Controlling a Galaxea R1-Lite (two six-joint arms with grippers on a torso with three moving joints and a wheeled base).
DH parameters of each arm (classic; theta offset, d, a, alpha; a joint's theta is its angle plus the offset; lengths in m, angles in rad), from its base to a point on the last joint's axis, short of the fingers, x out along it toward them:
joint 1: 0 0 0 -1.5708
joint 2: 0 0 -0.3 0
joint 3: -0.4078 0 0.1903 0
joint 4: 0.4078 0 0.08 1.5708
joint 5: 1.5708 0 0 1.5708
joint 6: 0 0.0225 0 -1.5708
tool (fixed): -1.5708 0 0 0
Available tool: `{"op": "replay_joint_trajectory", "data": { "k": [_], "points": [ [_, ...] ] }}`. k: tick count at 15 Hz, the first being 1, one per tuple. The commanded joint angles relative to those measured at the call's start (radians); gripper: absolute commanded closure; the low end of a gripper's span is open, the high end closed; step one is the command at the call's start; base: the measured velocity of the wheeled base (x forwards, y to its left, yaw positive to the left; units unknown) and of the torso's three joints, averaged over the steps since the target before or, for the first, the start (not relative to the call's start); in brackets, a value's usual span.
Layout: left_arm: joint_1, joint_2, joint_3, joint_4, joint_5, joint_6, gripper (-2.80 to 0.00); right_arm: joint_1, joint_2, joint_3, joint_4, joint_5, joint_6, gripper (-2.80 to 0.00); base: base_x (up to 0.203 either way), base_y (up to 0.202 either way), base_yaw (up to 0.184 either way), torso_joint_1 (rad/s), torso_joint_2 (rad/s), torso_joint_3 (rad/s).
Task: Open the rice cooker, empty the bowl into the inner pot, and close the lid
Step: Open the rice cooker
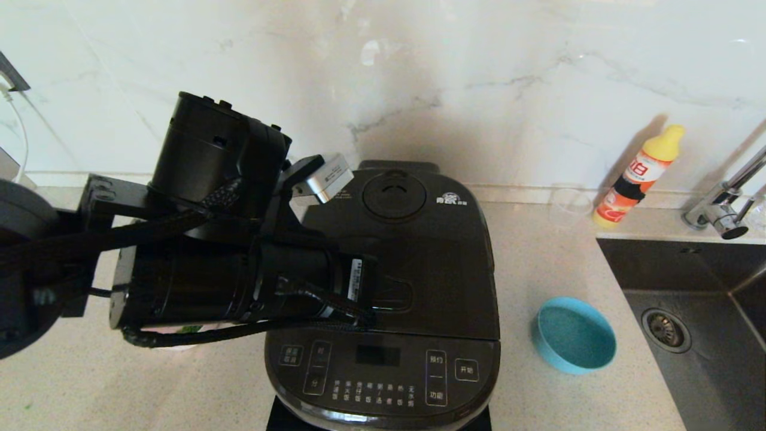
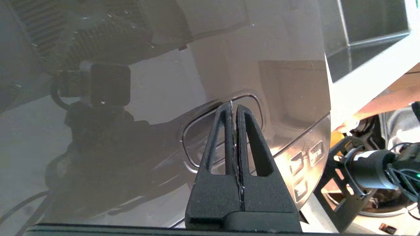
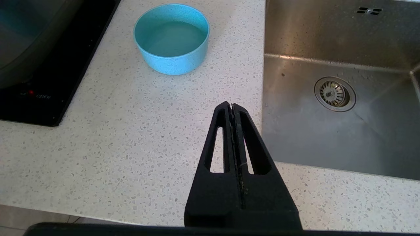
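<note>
The black rice cooker stands at the middle of the counter with its lid down, so the inner pot is hidden. My left gripper is shut and empty, with its tips at the oblong release button on the lid's front. In the head view the left arm lies over the lid's left half. A light blue bowl sits on the counter right of the cooker and shows in the right wrist view. My right gripper is shut and empty above the counter beside the sink.
A steel sink with a faucet is at the right. A yellow-capped bottle and a clear glass stand by the marble wall. The cooker sits on a black hob. A pale object peeks from under the left arm.
</note>
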Motion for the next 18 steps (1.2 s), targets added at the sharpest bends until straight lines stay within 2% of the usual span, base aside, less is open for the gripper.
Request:
{"op": "replay_joint_trajectory", "data": {
  "k": [1,5,8,11,13,16,18],
  "points": [
    [-0.003,0.002,0.008,0.006,0.001,-0.004,0.00,0.000,0.000,0.000,0.001,0.000,0.000,0.00,0.000,0.000,0.000,0.000,0.00,0.000],
    [-0.029,-0.039,0.022,0.025,0.014,-0.019,0.00,0.000,0.000,0.000,0.001,0.000,0.000,0.00,0.000,0.000,0.000,0.000,0.00,0.000],
    [-0.036,-0.039,0.068,0.009,0.056,-0.019,0.00,0.000,0.000,0.000,0.001,0.001,0.000,0.00,0.000,0.000,0.000,0.000,0.00,0.000],
    [-0.036,-0.057,0.030,-0.016,0.072,-0.022,0.00,0.000,0.000,0.000,0.001,0.000,0.000,0.00,0.000,0.000,0.000,0.000,0.00,0.000],
    [-0.036,-0.079,0.007,-0.071,0.124,-0.022,0.00,0.000,0.000,0.000,0.001,0.001,0.000,0.00,0.000,0.000,0.000,0.000,0.00,0.000],
    [-0.035,-0.115,-0.006,-0.083,0.141,-0.021,0.00,0.000,0.000,0.000,0.001,0.000,0.000,0.00,0.000,0.000,0.000,0.000,0.00,0.000],
    [-0.035,-0.121,-0.004,-0.098,0.193,-0.020,0.00,0.000,0.000,0.000,0.001,0.000,0.000,0.00,0.000,0.000,0.000,0.000,0.00,0.000]
  ]
}}
